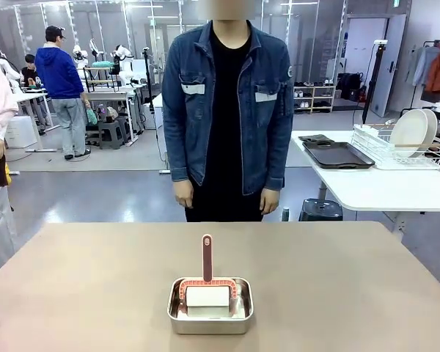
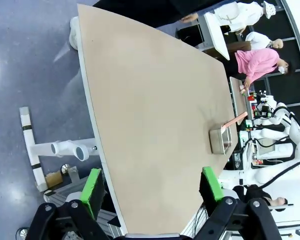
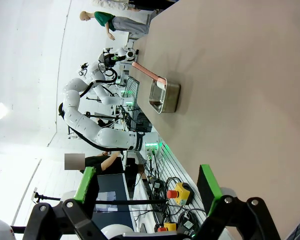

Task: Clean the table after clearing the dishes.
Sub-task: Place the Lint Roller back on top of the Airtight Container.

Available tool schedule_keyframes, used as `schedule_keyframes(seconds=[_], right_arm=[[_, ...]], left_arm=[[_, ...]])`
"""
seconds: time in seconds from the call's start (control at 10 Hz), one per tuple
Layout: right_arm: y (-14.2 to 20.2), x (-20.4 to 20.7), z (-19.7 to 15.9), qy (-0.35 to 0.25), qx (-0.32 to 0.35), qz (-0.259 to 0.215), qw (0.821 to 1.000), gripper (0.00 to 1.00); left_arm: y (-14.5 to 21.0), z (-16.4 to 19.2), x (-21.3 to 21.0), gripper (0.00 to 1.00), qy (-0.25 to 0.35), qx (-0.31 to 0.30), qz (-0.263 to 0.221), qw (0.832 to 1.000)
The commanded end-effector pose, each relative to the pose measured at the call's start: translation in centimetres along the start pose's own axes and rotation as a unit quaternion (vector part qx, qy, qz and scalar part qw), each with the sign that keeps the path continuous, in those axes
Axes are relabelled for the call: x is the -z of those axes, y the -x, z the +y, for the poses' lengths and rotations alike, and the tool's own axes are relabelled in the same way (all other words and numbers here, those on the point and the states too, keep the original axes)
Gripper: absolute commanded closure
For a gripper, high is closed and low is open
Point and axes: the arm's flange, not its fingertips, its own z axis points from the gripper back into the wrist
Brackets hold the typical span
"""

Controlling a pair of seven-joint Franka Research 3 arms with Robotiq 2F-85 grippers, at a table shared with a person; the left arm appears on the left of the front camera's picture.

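Note:
The brownish table (image 1: 352, 286) holds a square steel pan (image 1: 210, 306) near its front middle, with a red-handled white cleaning tool (image 1: 207, 282) lying in it. Two white plates (image 1: 414, 132) stand in a wire rack on the white side table, next to dark trays (image 1: 336, 155). My left gripper (image 2: 152, 187) is open above one end of the table (image 2: 150, 110), far from the pan (image 2: 221, 140). My right gripper (image 3: 146, 185) is open over the other end of the table (image 3: 240, 75), the pan (image 3: 165, 96) well ahead of it. Neither holds anything.
A person in a denim jacket (image 1: 227, 110) stands at the table's far edge, hands down at the sides. The white side table (image 1: 381, 187) with the wire rack (image 1: 396, 150) sits at the back right. Other people stand far off at the left.

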Motion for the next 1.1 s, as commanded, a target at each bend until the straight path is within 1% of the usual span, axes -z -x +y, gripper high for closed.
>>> schedule_keyframes(seconds=[0.0, 1.0], right_arm=[[0.41, 0.3, 0.2, 0.007, 0.0, 0.0, 1.0, 0.0], [0.41, 0.3, 0.2, 0.007, 0.0, 0.0, 1.0, 0.0]], left_arm=[[0.8, -0.63, 0.07, 0.03, 0.0, -0.005, 0.001, 1.0], [0.8, -0.63, 0.07, 0.03, 0.0, -0.005, 0.001, 1.0]])
